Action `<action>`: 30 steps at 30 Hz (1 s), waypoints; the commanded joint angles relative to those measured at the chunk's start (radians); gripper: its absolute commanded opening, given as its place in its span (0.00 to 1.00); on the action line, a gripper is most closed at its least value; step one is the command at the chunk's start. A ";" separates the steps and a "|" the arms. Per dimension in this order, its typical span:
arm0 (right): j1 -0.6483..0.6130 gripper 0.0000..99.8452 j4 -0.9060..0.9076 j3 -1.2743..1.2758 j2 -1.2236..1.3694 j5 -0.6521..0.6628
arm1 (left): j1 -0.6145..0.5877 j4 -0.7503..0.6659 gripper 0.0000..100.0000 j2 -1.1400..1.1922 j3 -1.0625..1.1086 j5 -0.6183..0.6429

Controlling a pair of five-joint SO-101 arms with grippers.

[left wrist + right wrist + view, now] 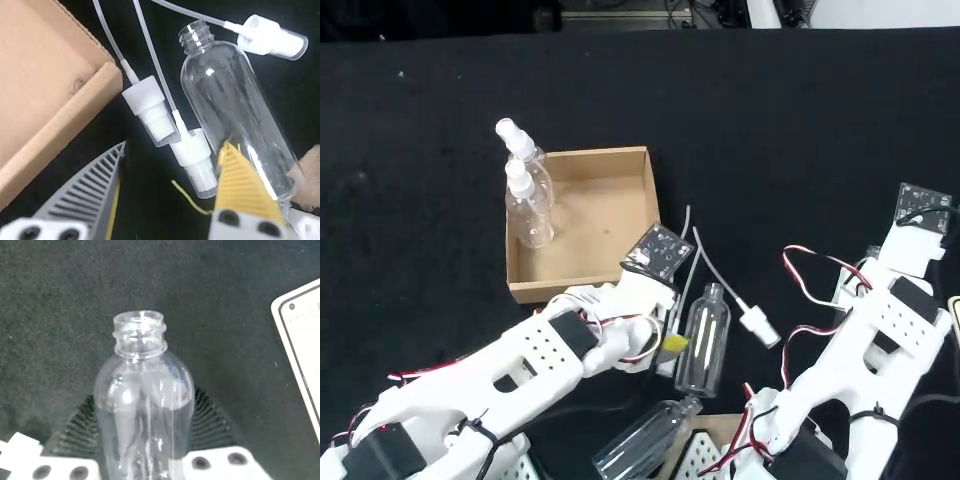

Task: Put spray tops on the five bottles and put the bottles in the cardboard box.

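The cardboard box [590, 215] [45, 90] holds two clear bottles with spray tops [527, 195], leaning at its left wall. My left gripper [665, 345] [175, 147] is open just off the box's near right corner, with two loose spray tops [150, 112] [196, 162] lying between its fingers. Beside them lies an uncapped clear bottle [703, 338] [240, 110]. A third spray top [757, 322] [272, 37] lies by its neck. My right gripper [145, 435] is shut on another uncapped bottle [142, 390], neck pointing away.
One more uncapped bottle [645, 442] lies near the front edge between the arms. A brown cardboard piece [725, 428] is beside it. A phone [302, 340] lies on the black cloth close to my right gripper. The right arm [880, 330] stands at the right.
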 commanded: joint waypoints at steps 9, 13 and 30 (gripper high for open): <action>0.020 0.04 -0.015 -0.008 0.002 0.011 | 0.018 -0.094 0.27 0.161 -0.065 0.015; 0.020 0.04 -0.015 -0.008 0.002 0.011 | 0.056 -0.097 0.27 0.244 -0.113 0.071; 0.020 0.04 -0.015 -0.008 0.002 0.011 | 0.120 -0.095 0.21 0.272 -0.074 0.075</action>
